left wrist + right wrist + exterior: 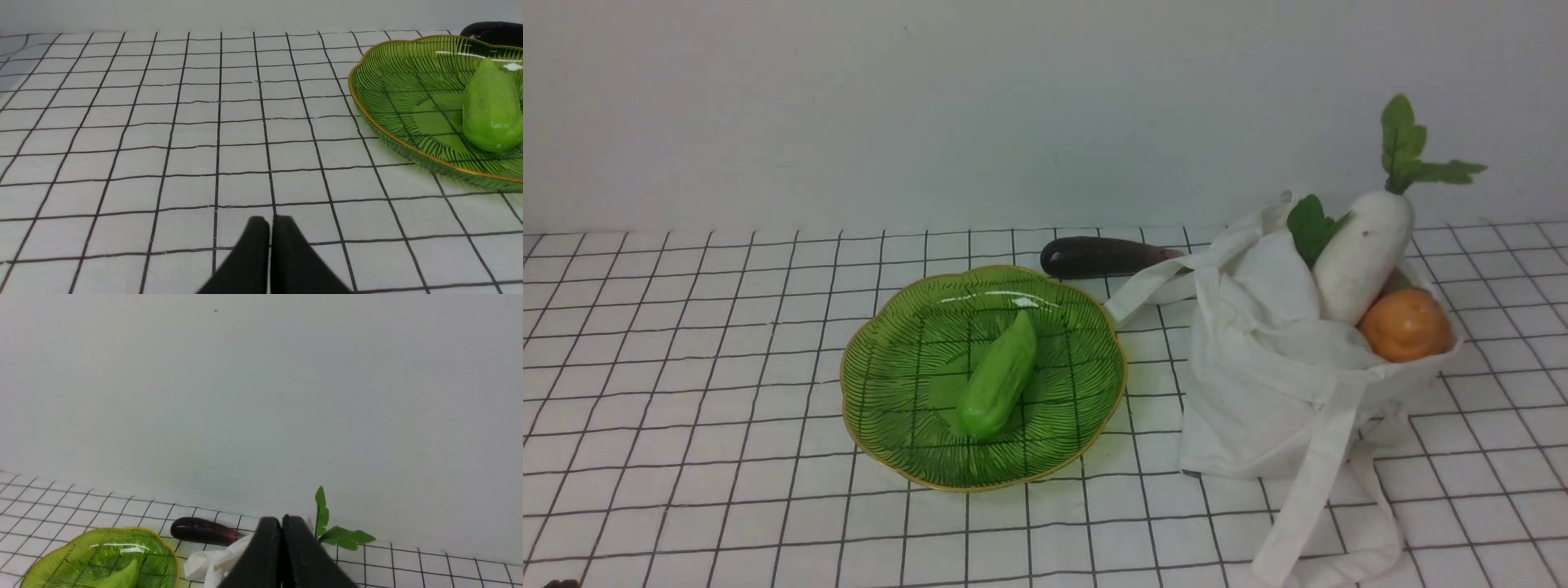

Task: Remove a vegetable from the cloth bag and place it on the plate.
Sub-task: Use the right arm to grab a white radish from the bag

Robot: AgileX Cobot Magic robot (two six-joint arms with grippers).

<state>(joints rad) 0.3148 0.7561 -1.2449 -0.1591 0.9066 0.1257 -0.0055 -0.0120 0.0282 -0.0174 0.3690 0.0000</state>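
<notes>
The white radish (1364,253) with green leaves stands tilted in the off-white cloth bag (1274,384) at the right. The green glass plate (890,400) sits mid-table and holds a light green cucumber (999,377). Neither gripper shows in the front view. My left gripper (269,222) is shut and empty above the cloth, left of the plate (388,94). My right gripper (282,520) is shut and empty, raised, facing the wall. Behind its fingers I see the radish's leaves (339,535) and a bit of the bag (208,559).
A dark purple eggplant (1094,256) lies behind the plate by the bag's strap (1152,290). An orange round fruit (1405,325) sits in the bag beside the radish. The table wears a white grid cloth (686,367); a white wall (931,106) stands behind.
</notes>
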